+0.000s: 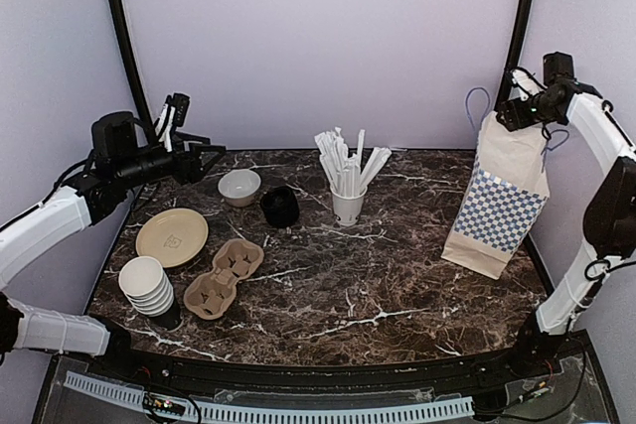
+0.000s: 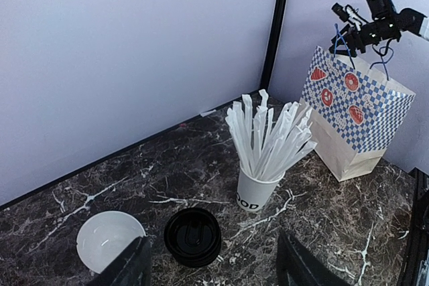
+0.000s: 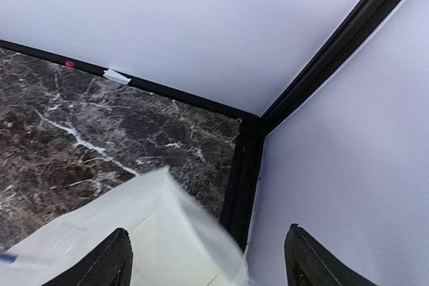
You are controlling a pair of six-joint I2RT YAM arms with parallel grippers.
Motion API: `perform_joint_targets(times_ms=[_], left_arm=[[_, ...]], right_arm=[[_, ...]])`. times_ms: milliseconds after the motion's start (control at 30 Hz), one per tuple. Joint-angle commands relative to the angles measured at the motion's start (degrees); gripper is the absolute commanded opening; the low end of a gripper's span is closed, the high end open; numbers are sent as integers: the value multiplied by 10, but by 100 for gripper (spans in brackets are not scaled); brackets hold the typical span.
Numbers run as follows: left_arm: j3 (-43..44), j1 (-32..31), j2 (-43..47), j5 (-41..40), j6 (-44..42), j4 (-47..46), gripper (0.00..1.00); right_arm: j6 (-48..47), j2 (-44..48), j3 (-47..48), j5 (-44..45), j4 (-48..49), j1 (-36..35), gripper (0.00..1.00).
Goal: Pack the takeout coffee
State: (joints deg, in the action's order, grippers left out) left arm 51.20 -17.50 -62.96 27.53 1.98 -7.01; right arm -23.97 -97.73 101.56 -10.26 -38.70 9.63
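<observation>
Top external view shows us the takeout coffee (image 1: 280,207) upright on the bench (image 1: 397,285), between the white bowl (image 1: 239,187) and the straw cup (image 1: 348,208), touching neither. The left pincer (image 1: 207,158) hangs above the back left part of the bench, fingers spread wide, holding nothing. The right pincer (image 1: 512,111) is at the top of the paper bag (image 1: 500,201). In its wrist view we see the fingers spread, the bag's rim between them.

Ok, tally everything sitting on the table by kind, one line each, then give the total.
Lidded black coffee cup: 1
White bowl: 1
Straw cup: 1
Tan plate: 1
Cardboard cup carrier: 1
Stack of lidless cups: 1
Paper bag: 1
Total: 7
</observation>
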Motion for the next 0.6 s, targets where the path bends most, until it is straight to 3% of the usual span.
perform_joint_targets(times_ms=[0,100,233,400,567], left_arm=[[38,-31,-29,-53,-48,71,63],[79,-51,-64,-92,-56,121,62],[141,-86,-95,-157,-62,212,62],[240,-125,-146,-212,-68,311,59],[316,-198,-176,-256,-72,431,53]], right_arm=[[43,125,-26,-48,-32,0,80],[49,197,-81,-128,-34,-6,82],[-7,259,-142,-227,-63,-80,82],[-76,254,-171,-246,-111,-227,76],[-123,215,-201,-186,-119,-366,70]])
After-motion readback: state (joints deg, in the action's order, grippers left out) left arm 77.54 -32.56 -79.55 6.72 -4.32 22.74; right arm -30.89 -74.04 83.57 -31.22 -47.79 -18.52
